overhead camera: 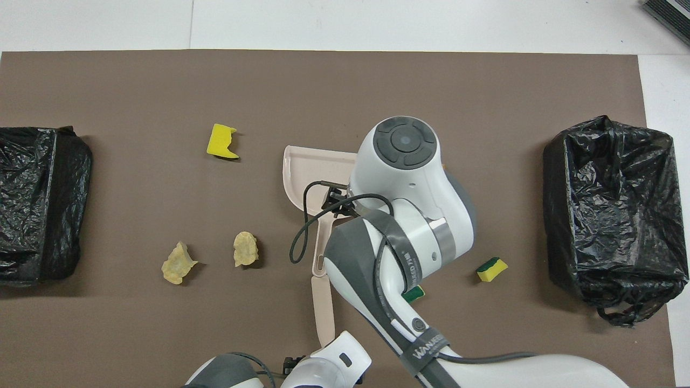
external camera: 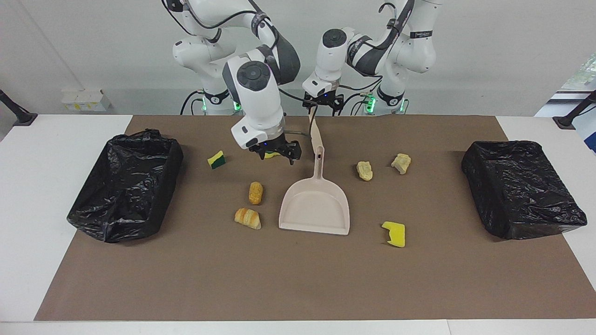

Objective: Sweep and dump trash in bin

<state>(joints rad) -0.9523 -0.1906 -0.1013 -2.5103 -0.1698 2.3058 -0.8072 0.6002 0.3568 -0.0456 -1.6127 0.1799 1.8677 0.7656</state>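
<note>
Yellow sponge (external camera: 394, 234) | bread pieces (external camera: 255, 192) facing-only, arm-hidden overhead | right claw (external camera: 278, 154) released | left claw (external camera: 319, 103) open

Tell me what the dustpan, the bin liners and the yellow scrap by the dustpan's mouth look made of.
Dustpan: looks like moulded plastic, matt pinkish beige, with smooth rounded walls and a hang hole in the handle.
Bin liners: thin black plastic film, glossy and crinkled.
Yellow scrap: probably sponge foam; dull, blocky, with a notch cut out.
</note>
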